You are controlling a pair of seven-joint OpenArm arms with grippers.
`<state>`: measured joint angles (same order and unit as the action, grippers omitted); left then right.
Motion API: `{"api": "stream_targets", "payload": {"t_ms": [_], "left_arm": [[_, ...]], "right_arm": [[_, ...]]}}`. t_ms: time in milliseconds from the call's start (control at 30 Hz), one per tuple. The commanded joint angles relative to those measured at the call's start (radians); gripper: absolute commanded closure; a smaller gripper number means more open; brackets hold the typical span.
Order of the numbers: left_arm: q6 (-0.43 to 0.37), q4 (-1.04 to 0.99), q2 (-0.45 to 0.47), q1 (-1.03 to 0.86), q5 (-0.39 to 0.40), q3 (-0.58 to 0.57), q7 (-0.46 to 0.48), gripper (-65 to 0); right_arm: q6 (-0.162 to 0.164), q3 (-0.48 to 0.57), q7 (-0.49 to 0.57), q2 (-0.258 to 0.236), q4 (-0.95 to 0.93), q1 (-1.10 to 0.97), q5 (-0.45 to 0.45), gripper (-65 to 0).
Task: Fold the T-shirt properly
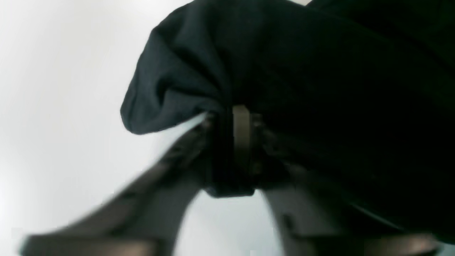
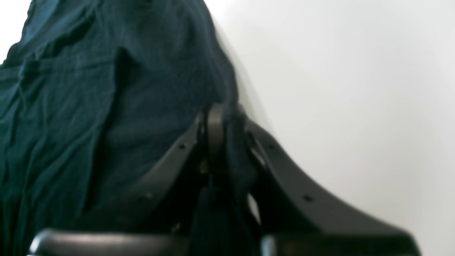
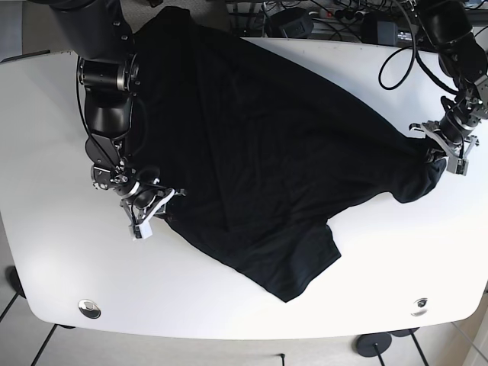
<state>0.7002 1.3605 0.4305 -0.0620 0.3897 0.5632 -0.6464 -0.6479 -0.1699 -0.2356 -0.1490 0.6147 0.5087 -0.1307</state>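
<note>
On the white table [image 3: 46,114], from the base view's left, the right gripper [image 3: 162,200] pinches the dark shirt [image 3: 252,152] at one edge; the left gripper [image 3: 441,149] clamps its opposite corner. No writing is legible.

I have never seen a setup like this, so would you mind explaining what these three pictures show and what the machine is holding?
This is a two-armed robot working at a white table. One picture looks down from above on the whole scene; the other two come from small cameras mounted on each wrist, so they show the fingers up close. A dark T-shirt lies spread and rumpled across the table. The right gripper, on the overhead view's left, is closed on one edge of the shirt. The left gripper, on that view's right, pinches another bunched part of it. Cables and equipment sit at the table's far edge.
</note>
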Motion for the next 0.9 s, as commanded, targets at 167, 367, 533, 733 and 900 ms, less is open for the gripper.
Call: {"api": "stream_targets", "payload": {"t_ms": [167, 367, 533, 733, 900], "left_arm": [[-0.002, 0.013, 0.02, 0.012, 0.019, 0.143, -0.151, -36.0], [-0.002, 0.004, 0.026, -0.023, 0.148, 0.24, -0.257, -32.5], [-0.002, 0.004, 0.018, 0.058, 0.151, 0.217, -0.253, -32.9], [-0.002, -0.132, 0.018, 0.169, 0.156, 0.2, -0.253, -32.9], [-0.002, -0.31, 0.023, 0.238, 0.153, 0.275, -0.253, -32.9]], "right_arm": [[-0.003, -0.001, 0.002, -0.005, 0.017, 0.018, 0.004, -2.1], [-0.003, -0.001, 0.0, -0.001, 0.017, 0.02, 0.004, -2.1], [-0.003, -0.001, 0.002, -0.002, 0.017, 0.021, 0.004, -2.1], [-0.003, -0.001, 0.002, -0.002, 0.017, 0.02, 0.004, -2.1], [-0.003, -0.001, 0.002, -0.002, 0.017, 0.018, 0.004, -2.1]]}}
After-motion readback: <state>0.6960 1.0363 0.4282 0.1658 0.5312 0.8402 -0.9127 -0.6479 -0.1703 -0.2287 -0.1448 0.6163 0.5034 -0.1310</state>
